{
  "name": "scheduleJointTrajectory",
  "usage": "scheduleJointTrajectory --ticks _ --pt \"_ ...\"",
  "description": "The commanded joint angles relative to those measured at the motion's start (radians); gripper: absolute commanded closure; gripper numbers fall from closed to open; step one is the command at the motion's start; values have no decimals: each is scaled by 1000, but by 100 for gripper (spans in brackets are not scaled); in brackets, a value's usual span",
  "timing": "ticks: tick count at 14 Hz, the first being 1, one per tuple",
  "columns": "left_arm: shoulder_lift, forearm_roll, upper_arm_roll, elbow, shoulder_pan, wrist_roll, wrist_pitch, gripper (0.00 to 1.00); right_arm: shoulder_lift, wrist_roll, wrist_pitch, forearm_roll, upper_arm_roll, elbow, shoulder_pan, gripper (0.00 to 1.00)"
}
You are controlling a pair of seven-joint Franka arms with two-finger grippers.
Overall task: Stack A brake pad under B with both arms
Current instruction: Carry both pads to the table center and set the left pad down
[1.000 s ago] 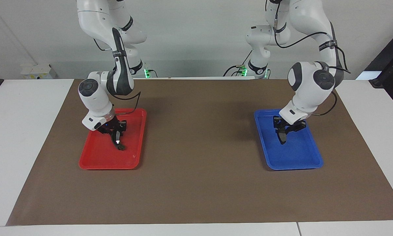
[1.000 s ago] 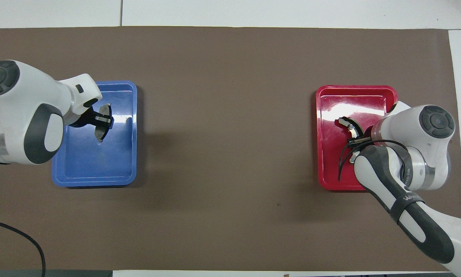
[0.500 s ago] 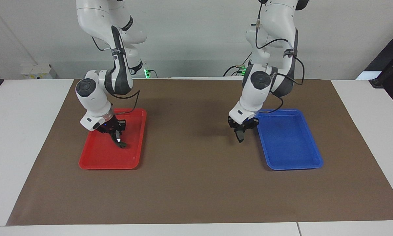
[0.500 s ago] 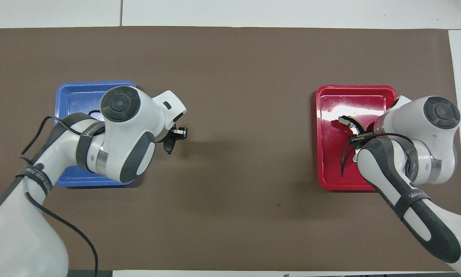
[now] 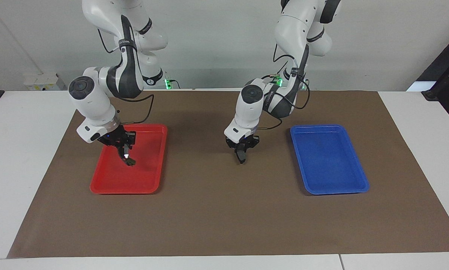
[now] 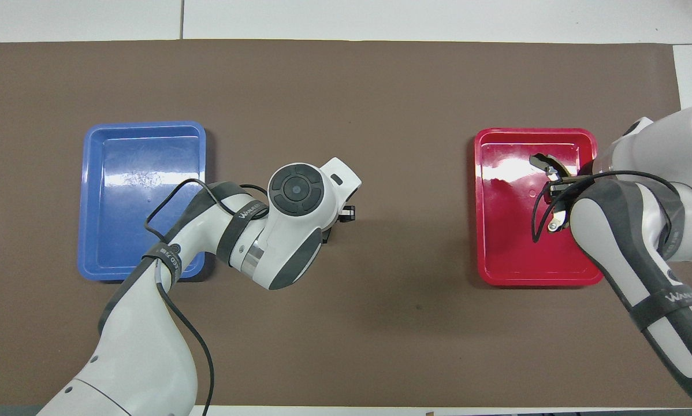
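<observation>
A brown mat [image 5: 224,210] is spread over the table, with a blue tray [image 5: 331,161] sat at the left arm's end and a red tray [image 5: 132,180] at the right arm's. The A brake pad [image 5: 241,155] is kept pinched in the left gripper [image 5: 241,149], hung over bare mat between the trays. B [image 5: 128,159] is clamped by the right gripper [image 5: 121,144] and held up over the red tray.

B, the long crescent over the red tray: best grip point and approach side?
Mid-length, across its thin section, from above, as the right end effector has it: B hangs over the red tray with both ends free, so it likely stays balanced; an end grip would probably let it swing. The left end effector holds A brake pad over the mat.
</observation>
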Motion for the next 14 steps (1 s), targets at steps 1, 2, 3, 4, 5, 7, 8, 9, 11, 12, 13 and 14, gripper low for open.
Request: scheduleJointTrajectory --ticks 1,2,3,4,5,7,8,9,11,12,13,14 --pt "15 -3 13 11 -27 -9 31 65 -17 61 -49 10 13 28 3 100" --pt "15 -3 13 6 -31 -10 46 49 -17 83 -49 8 19 31 11 100" --pt "15 -3 15 6 -31 -12 51 29 -14 113 -49 7 25 40 41 100" --pt "16 -3 15 8 -28 -10 51 10 -8 150 -57 7 27 60 64 100" --pt "15 -3 15 8 -23 -10 53 1 -3 178 -75 7 29 81 90 100" --pt "-10 -5 19 3 -2 -10 31 1 8 222 -92 8 29 109 141 100" --pt "-42 -3 19 -8 27 2 12 1 8 265 -89 8 29 111 175 100" --pt "-74 -3 19 -20 50 5 -8 1 9 311 -80 10 29 111 217 100" --pt "-163 -3 21 -66 113 34 -44 1 14 334 -66 10 29 109 267 100" --pt "-190 -3 19 -74 147 80 -59 1 18 334 -49 11 30 109 282 100" --pt "-207 -3 21 -71 184 148 -99 1 32 333 -37 10 35 111 308 100" --pt "-226 -3 21 -71 218 204 -131 1 50 334 -35 10 38 131 339 100"
